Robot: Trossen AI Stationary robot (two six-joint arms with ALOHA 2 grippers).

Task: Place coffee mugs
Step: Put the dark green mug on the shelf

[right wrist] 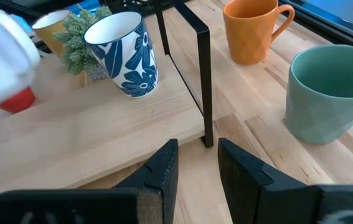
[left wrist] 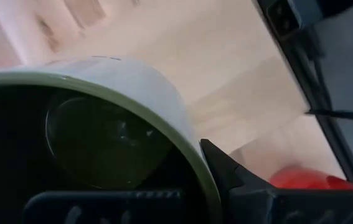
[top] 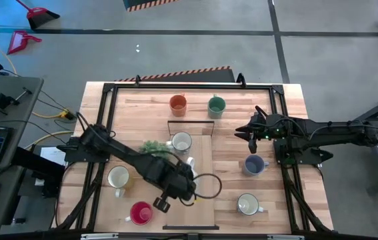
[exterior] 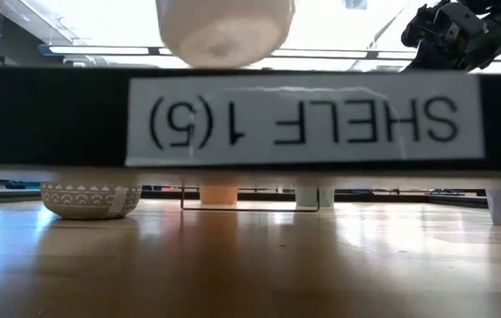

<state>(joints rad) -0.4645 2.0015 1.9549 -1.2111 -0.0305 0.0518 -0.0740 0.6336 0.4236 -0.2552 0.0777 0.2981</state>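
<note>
Crowding the rack, a raised wooden shelf with thin black wire legs on the pale wood table, are most of the mugs. The orange mug and teal mug stand side by side just beyond the rack. The flowered mug, glossy white with blue blossoms, sits on top of the rack. The spiky plant is next to that mug on the left arm's side. Farther from the rack stand a blue-grey mug, a cream mug, a second cream mug and the red mug. A black bar with a mirrored shelf label blocks most of the low view.

The left gripper is clamped on the rim of the olive mug, with one dark finger outside the wall. The mug is lifted clear of the table over the near side of the rack, close to the red mug. It is smooth ceramic, pale outside, with a green lip and a dark glazed hollow.

The right gripper hangs on its own arm's side of the rack, facing a rack post. Its fingers are parted and hold nothing. The teal mug, faceted and matte, is near it, and the orange mug stands farther off.
</note>
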